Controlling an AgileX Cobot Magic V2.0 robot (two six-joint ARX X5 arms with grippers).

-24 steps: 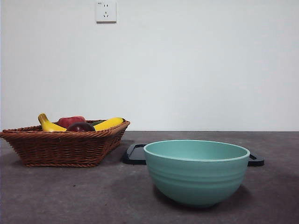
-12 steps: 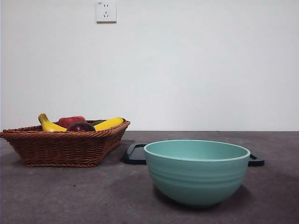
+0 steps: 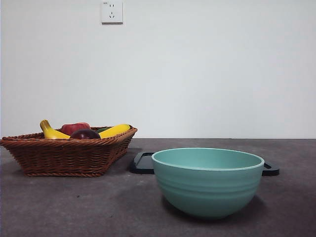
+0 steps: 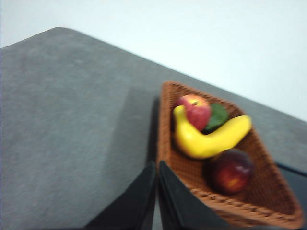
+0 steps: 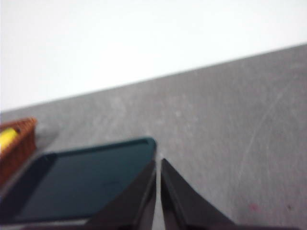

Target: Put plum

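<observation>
front view: no arm in sight. basket [image 3: 64,155] on the table [image 3: 98,207], plum [image 3: 85,134] inside it among bananas [image 3: 114,131] and a red fruit [image 3: 74,128]. bowl [image 3: 207,181] stands apart, empty as far as seen, dark tray [image 3: 144,163] behind it.

left wrist view: left gripper [image 4: 157,165] narrow, jaws nearly touching, holding nothing, hanging above the table still well back from the basket. plum [image 4: 230,171] lies ahead and to the side of the tips, beside the bananas.

right wrist view: right gripper [image 5: 157,163] jaws pressed close, empty, moving, still well back from the tray.

judgement: nothing done; plum not yet picked, reach, grasp and placing all remain.
</observation>
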